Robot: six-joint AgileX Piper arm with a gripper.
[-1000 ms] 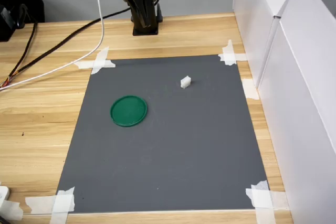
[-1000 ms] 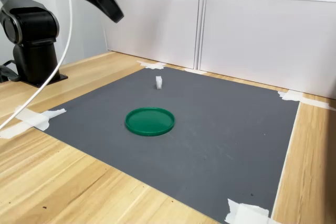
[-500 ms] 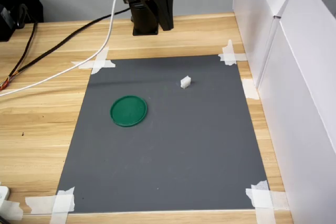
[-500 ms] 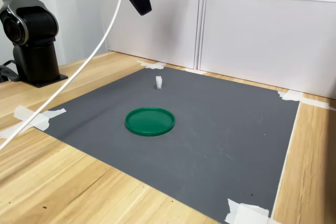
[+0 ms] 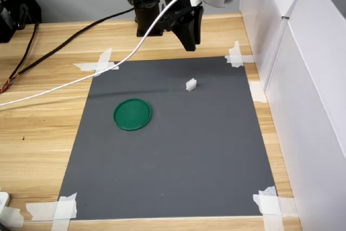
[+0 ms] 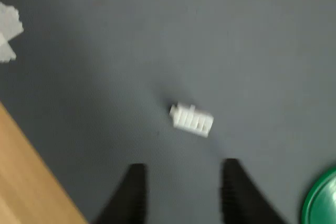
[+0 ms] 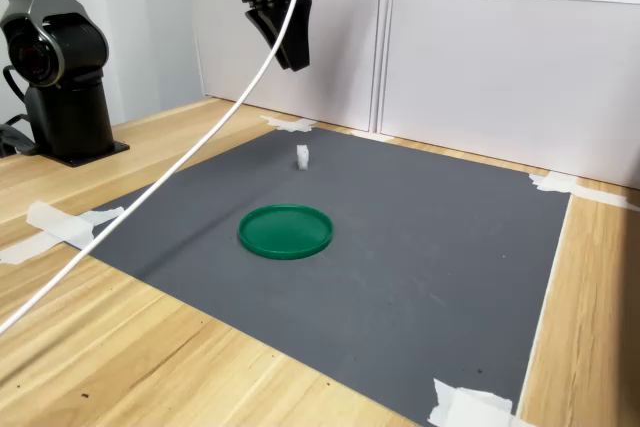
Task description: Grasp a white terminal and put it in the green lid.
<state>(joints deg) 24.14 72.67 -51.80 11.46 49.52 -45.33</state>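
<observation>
In the first exterior view, the white terminal [image 5: 191,84] lies on the grey mat [image 5: 205,150], well apart from the green lid [image 5: 132,114]. In the wrist view, the gripper [image 6: 181,177] is seen spread and empty above it; judged light, rigid, best pinched across its narrow sides

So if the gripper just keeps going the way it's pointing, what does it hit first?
Probably the white terminal: in the wrist view it lies just ahead of the open gripper, roughly centred between the fingers, on the grey mat. Depth is unclear; nothing else shows in between.
</observation>
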